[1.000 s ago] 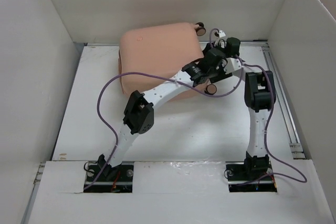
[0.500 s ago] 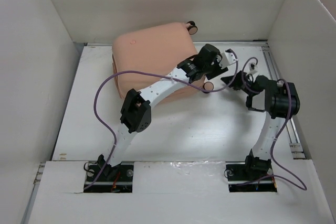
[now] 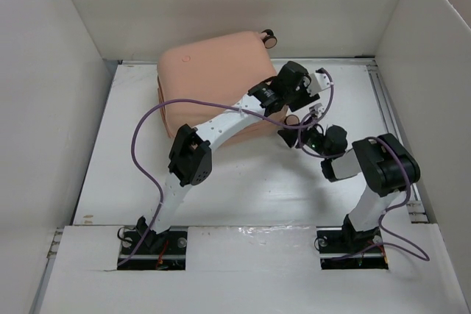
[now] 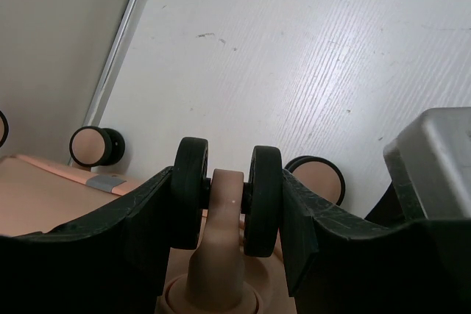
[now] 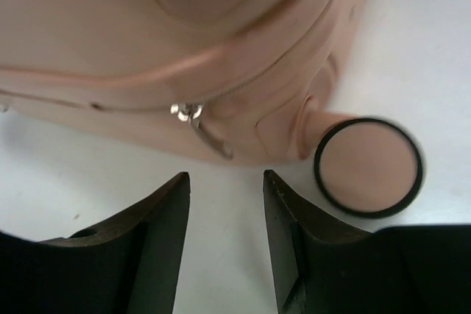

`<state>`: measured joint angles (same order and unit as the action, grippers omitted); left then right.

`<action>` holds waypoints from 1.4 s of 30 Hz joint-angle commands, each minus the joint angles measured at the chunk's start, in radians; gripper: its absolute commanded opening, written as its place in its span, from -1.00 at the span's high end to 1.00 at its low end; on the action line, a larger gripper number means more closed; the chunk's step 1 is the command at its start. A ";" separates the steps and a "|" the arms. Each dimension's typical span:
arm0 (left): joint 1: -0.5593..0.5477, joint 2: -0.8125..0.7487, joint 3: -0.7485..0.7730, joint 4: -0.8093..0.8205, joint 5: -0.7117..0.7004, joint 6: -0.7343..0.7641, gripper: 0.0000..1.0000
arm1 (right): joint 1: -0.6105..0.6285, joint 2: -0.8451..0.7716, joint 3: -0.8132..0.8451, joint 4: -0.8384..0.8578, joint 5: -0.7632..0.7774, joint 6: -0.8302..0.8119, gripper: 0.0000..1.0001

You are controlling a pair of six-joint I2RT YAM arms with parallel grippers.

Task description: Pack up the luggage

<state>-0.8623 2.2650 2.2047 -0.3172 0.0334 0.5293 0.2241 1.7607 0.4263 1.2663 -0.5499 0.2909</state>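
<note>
- Table (image 3: 243, 182): white, enclosed by white panels. Both arm bases are bolted at its near edge.
- Purple cable (image 3: 147, 129): looped out to the left of the left arm.
- Right gripper (image 5: 224, 182): held low over the table, just short of the suitcase's near right corner. Its fingers (image 5: 158, 218) are spread apart, and nothing is held between them.
- Zip pull (image 5: 193, 117): metal, seen hanging at the shell seam just beyond the right gripper.
- Corner wheel (image 5: 368, 167): pink face, black rim, set beside that same corner.
- Left gripper (image 4: 228, 185): carried by the left arm across the suitcase's near right edge. It is clamped on a twin wheel (image 4: 263, 196), with one finger pressed against each black tyre and a pink fork between them.
- Suitcase (image 3: 213, 79): salmon-pink, closed, laid on a broad side at the far left-centre of the table, close to the back wall.
- Far wheel (image 3: 269, 36): dark, seen projecting from the far right corner of the suitcase.
</note>
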 commanded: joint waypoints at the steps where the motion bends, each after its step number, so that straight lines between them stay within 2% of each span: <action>1: 0.057 -0.113 0.010 0.029 -0.069 -0.091 1.00 | 0.020 -0.020 -0.003 0.189 0.160 -0.096 0.01; 8: 0.057 -0.113 0.020 0.029 -0.069 -0.100 1.00 | 0.061 0.083 0.062 0.318 0.146 -0.021 -0.02; 9: 0.057 -0.113 0.020 0.029 -0.069 -0.100 1.00 | 0.061 0.095 0.071 0.330 0.169 -0.009 0.02; 15: 0.057 -0.113 0.020 0.029 -0.069 -0.100 1.00 | 0.098 0.082 0.059 0.418 0.156 0.002 0.07; 19: 0.057 -0.113 0.020 0.029 -0.069 -0.091 1.00 | 0.098 0.071 0.026 0.476 0.165 0.002 0.01; 36: 0.057 -0.113 0.020 0.029 -0.078 -0.091 1.00 | 0.052 -0.026 0.066 0.400 0.134 -0.027 -0.02; 37: 0.057 -0.113 0.020 0.029 -0.078 -0.091 1.00 | 0.052 -0.017 0.075 0.400 0.121 -0.027 0.03; 38: 0.057 -0.113 0.020 0.029 -0.078 -0.091 1.00 | 0.052 -0.017 0.075 0.400 0.120 -0.027 0.19; 42: 0.057 -0.113 0.020 0.029 -0.088 -0.091 1.00 | 0.052 0.002 0.098 0.400 0.081 -0.009 0.58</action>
<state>-0.8608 2.2631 2.2047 -0.3180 0.0376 0.5255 0.2821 1.7615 0.4721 1.2896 -0.4393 0.2783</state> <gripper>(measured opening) 0.472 0.229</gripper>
